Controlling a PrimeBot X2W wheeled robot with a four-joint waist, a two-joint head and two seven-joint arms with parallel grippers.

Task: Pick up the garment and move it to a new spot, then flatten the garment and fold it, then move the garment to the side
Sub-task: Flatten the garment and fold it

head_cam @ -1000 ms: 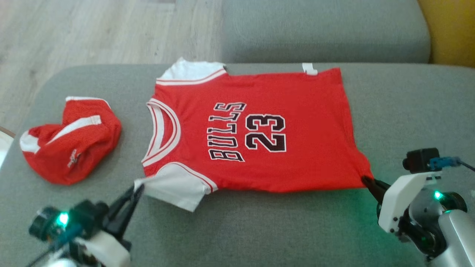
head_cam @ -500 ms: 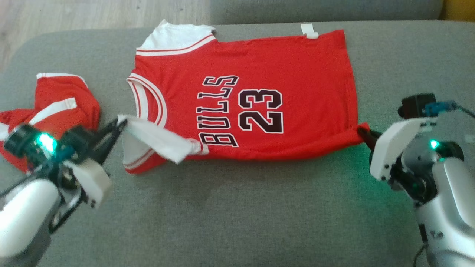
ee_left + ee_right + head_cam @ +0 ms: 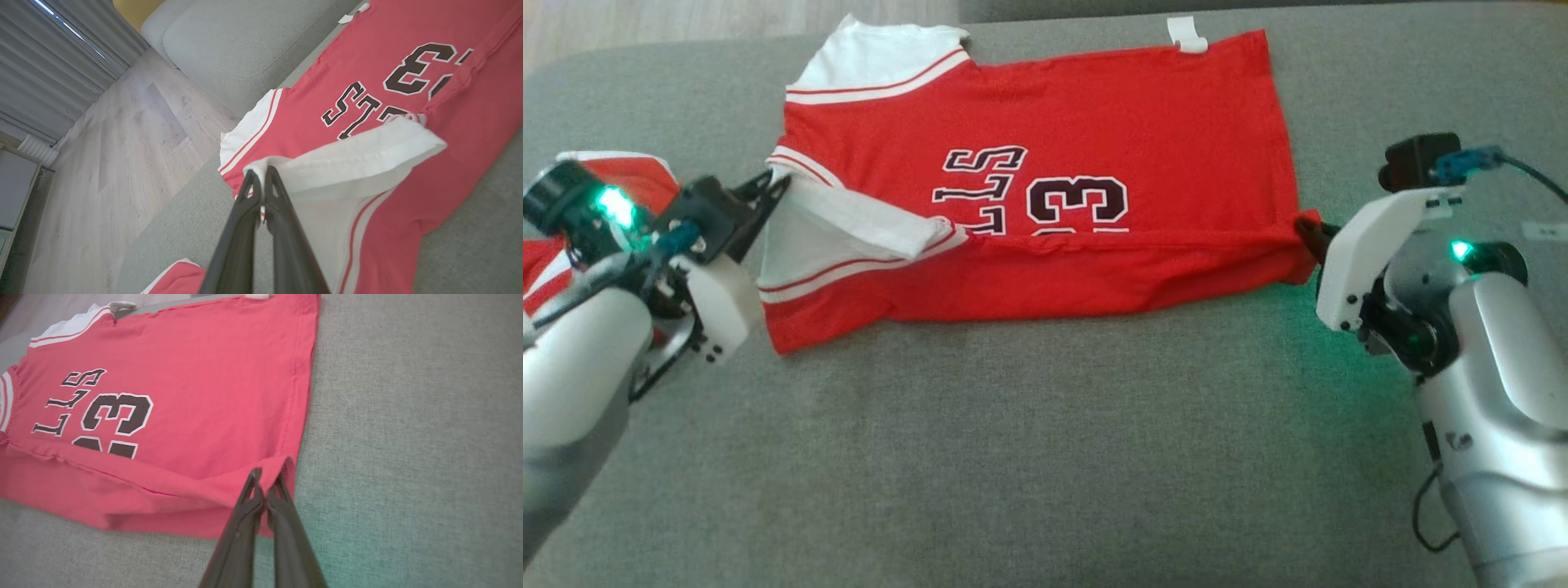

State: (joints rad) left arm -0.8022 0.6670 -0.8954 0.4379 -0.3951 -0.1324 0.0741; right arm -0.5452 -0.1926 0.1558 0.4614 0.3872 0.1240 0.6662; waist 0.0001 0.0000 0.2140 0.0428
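A red jersey (image 3: 1045,122) with white sleeves and black lettering lies on the grey cushion (image 3: 1045,425). Its near long edge is lifted and folded up over the print, hiding the lower half of the letters and number. My left gripper (image 3: 772,184) is shut on the white near sleeve (image 3: 347,163), pinched at its corner in the left wrist view (image 3: 259,179). At the jersey's near hem corner my right gripper (image 3: 1305,233) is shut on the red cloth (image 3: 267,477). The far sleeve (image 3: 874,61) lies flat.
A second red and white garment (image 3: 547,253) lies crumpled at the left, partly behind my left arm. Wooden floor (image 3: 122,134) lies beyond the cushion's far left edge. Another grey cushion (image 3: 245,36) stands past the jersey. Bare cushion stretches in front of me.
Both grippers have carried the jersey's near edge away from me, folding it over the print. The head camera has tilted down, so the whole scene has shifted up.
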